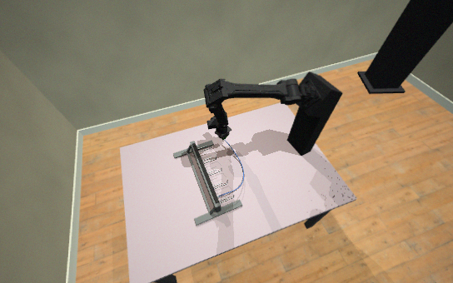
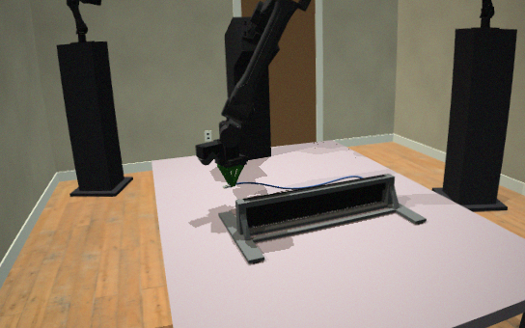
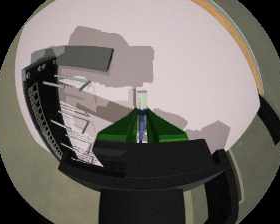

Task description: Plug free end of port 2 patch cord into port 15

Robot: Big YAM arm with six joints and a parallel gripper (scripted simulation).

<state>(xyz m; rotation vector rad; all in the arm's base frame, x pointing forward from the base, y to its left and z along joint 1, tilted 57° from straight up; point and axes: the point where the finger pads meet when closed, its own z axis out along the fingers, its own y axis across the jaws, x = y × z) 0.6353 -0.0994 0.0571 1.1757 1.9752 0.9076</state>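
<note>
Tool clamped on plug, beside rack end.

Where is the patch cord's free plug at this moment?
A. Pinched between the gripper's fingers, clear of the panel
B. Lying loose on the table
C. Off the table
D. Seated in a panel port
A: the gripper pinches the plug beyond the rack end, blue cord trailing.
</note>
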